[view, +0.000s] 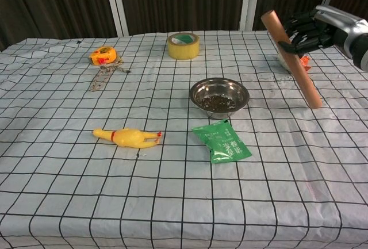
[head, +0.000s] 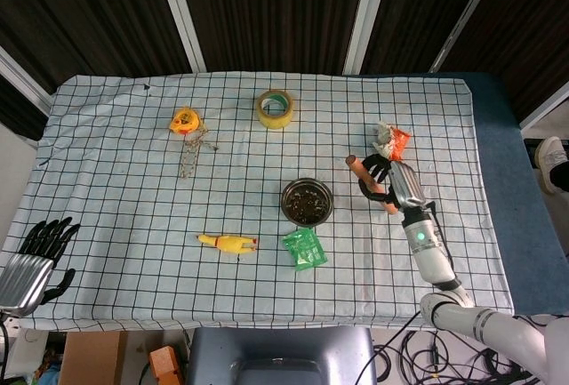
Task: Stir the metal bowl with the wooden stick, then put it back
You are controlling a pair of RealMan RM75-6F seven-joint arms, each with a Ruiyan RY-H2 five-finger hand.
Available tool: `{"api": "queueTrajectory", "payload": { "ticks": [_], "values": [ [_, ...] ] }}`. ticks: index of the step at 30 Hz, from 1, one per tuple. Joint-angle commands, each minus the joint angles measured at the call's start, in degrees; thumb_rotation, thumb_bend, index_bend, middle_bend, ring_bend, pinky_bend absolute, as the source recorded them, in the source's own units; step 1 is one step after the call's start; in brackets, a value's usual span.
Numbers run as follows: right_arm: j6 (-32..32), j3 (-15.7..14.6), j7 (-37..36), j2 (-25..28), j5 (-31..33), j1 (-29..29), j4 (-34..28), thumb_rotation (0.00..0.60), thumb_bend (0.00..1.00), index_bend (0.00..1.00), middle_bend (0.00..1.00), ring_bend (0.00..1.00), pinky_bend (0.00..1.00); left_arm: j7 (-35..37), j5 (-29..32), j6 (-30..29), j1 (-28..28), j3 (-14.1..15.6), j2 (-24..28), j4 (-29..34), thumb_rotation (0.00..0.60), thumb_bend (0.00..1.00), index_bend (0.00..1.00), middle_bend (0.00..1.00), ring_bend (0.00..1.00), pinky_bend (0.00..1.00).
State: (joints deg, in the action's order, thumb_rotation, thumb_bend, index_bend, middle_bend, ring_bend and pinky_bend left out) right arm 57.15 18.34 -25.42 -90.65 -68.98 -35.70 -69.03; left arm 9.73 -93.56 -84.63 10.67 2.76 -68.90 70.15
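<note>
The metal bowl (head: 307, 202) (view: 219, 96) holds dark bits and sits at the table's middle. My right hand (head: 391, 180) (view: 315, 28) grips the wooden stick (head: 370, 183) (view: 290, 58) and holds it in the air to the right of the bowl. The stick is tilted, with its upper end toward the bowl side and its lower end out to the right. My left hand (head: 36, 256) hangs at the table's near left edge, fingers apart, holding nothing.
A green packet (head: 303, 249) (view: 222, 141) lies just in front of the bowl and a yellow rubber chicken (head: 228, 243) (view: 127, 136) to its left. A tape roll (head: 276, 108), a yellow tape measure with chain (head: 188, 127) and a crumpled wrapper (head: 388, 141) lie farther back.
</note>
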Motion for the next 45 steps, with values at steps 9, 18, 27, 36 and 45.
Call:
{"api": "queueTrajectory", "payload": {
  "ticks": [9,18,27,36,45],
  "values": [
    [1.0,2.1,-29.5,-0.8,-3.9,5.0,3.8,0.600,0.50,0.95,0.60,0.55,0.55,-0.5,0.4,0.5,-0.2,-0.1,0.0,0.0,0.600,0.41,0.00,0.00,0.00,0.03],
    [7.0,-3.5,-50.2,-5.9,-13.5,6.1,19.1,0.600,0.50,0.93,0.60,0.55,0.55,-0.2,0.5,1.1,-0.2,-0.1,-0.3,-0.7,0.600,0.41,0.00,0.00,0.00,0.03],
    [8.5,-5.9,-57.8,-8.5,-15.4,6.3,26.8,0.600,0.50,0.92,0.60,0.54,0.55,-0.1,0.6,1.2,-0.3,-0.1,-0.5,-0.9,0.600,0.41,0.00,0.01,0.00,0.03],
    [12.1,-9.8,-62.7,-11.0,-18.6,6.8,36.3,0.600,0.50,0.90,0.60,0.52,0.55,0.0,0.5,1.3,-0.2,-0.2,-0.6,-1.0,0.600,0.41,0.00,0.01,0.00,0.03],
    [15.0,-11.4,-65.2,-10.6,-19.4,7.7,37.8,0.600,0.46,0.76,0.58,0.46,0.53,0.3,0.3,0.9,-0.3,-0.3,-0.5,-1.1,0.600,0.41,0.00,0.01,0.00,0.03]
  ]
}}
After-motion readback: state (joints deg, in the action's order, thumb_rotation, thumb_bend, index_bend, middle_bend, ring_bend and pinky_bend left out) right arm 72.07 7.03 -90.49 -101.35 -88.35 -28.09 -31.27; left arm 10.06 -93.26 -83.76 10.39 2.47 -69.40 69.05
